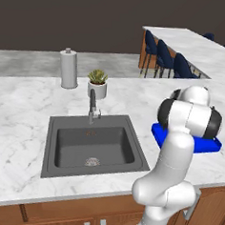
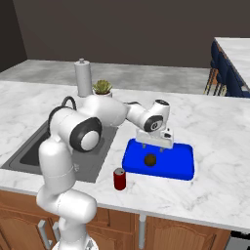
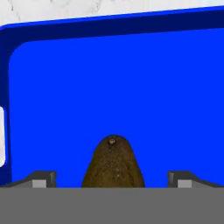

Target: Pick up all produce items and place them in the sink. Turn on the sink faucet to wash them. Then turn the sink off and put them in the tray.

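the white arm rises from its base, bends at a dark elbow joint and reaches out forward and to the right, its forearm about level. the wrist turns the hand straight down. the gripper point(image 2: 154, 146) points downward with its jaws spread wide, nothing clamped between them. in the hand view the two dark fingertips point(image 3: 43, 178) stand far apart at the bottom corners.

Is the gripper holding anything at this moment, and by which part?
Nothing is held. The gripper is open above the produce item, which lies in the tray between the fingers, untouched.
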Controlling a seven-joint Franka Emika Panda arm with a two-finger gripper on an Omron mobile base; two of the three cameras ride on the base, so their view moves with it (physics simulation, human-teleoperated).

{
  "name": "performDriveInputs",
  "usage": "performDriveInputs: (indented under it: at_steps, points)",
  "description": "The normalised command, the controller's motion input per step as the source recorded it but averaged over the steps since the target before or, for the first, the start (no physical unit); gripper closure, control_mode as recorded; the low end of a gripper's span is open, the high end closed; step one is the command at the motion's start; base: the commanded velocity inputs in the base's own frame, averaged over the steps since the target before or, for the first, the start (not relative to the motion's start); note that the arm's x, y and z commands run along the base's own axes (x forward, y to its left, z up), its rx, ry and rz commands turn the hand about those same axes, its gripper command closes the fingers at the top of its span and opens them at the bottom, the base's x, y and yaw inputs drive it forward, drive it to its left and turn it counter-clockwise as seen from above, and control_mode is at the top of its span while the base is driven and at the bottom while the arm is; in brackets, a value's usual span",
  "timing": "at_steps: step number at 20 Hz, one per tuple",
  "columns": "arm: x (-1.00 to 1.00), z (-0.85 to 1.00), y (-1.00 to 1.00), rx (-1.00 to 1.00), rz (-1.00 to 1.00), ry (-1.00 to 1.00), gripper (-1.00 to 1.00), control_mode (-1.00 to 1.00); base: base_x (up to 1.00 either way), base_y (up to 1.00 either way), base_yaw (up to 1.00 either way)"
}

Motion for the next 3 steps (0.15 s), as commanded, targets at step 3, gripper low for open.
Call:
performDriveInputs:
  at_steps: [3]
  points:
    - [-0.17,0.51,0.09,0.0,0.0,0.0,-1.0,-1.0,0.0,0.0,0.0]
